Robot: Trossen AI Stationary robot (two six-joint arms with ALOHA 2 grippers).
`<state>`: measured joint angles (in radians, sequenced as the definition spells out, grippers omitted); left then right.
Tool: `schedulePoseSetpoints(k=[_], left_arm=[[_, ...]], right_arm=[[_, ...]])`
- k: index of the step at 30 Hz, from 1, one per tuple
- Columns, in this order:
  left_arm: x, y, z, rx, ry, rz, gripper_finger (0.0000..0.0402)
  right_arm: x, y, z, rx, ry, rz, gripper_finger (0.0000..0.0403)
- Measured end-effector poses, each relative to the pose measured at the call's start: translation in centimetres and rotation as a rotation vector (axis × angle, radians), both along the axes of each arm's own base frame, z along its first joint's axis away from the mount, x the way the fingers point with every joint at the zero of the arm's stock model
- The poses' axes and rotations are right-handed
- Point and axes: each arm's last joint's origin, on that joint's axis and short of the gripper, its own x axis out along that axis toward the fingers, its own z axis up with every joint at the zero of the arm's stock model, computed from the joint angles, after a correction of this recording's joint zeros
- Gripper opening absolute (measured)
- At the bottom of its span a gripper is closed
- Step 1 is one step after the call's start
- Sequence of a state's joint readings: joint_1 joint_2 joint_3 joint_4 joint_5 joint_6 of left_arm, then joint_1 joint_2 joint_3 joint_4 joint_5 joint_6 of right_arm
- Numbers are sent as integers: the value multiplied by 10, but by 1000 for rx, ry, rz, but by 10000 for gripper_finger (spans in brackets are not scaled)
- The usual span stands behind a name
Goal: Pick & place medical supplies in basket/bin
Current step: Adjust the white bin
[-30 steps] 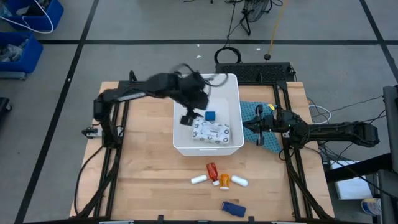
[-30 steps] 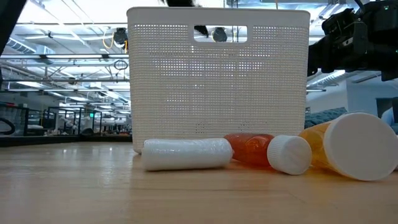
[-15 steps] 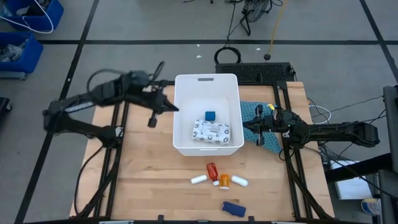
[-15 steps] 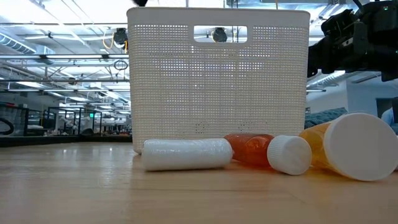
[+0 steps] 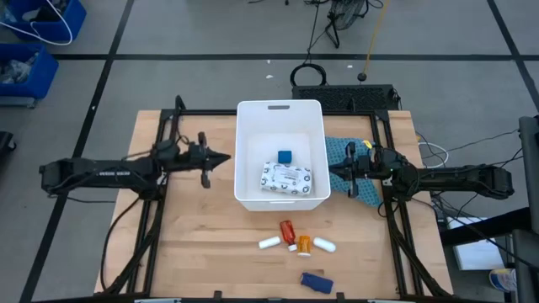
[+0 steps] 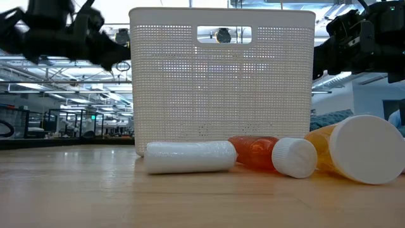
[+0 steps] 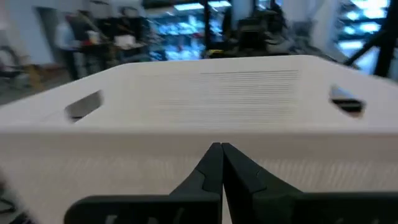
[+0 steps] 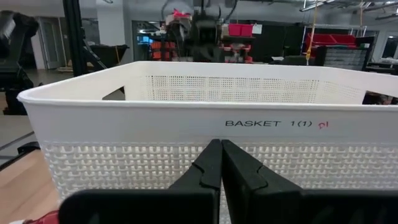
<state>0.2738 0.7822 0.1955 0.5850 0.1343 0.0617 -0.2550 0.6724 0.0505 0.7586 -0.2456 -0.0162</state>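
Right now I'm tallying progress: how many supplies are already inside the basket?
2: a small blue cube near the basket's middle and a flat white patterned packet beside it. Anything beneath the packet would be hidden.

The basket (image 5: 280, 114) was white with perforated walls. Inside it lay a white dark-dotted packet (image 5: 285, 177) and a blue cube (image 5: 285, 156); beside it showed a teal cloth (image 5: 343, 151).
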Motion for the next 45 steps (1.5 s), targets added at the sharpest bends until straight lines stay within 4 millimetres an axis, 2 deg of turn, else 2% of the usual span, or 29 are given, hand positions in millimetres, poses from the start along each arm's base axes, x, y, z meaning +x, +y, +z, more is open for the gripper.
schedulePoseSetpoints(k=[3,6,13,35,41,45], left_arm=[[-9,-3,-20,-18,-47,31,2],[-15,-5,-30,1,-70,59,2],[-15,-5,-31,48,-53,64,2],[-15,-6,-35,12,-12,21,2],[-15,-6,-35,16,-11,32,19],[-15,-6,-35,15,-12,20,19]], right_arm=[[0,1,0,-21,0,25,0],[0,2,0,-52,0,45,0],[0,2,0,-55,0,45,0],[0,2,-1,-55,6,73,0],[1,3,-3,-23,50,111,0],[13,8,25,-64,125,173,0]])
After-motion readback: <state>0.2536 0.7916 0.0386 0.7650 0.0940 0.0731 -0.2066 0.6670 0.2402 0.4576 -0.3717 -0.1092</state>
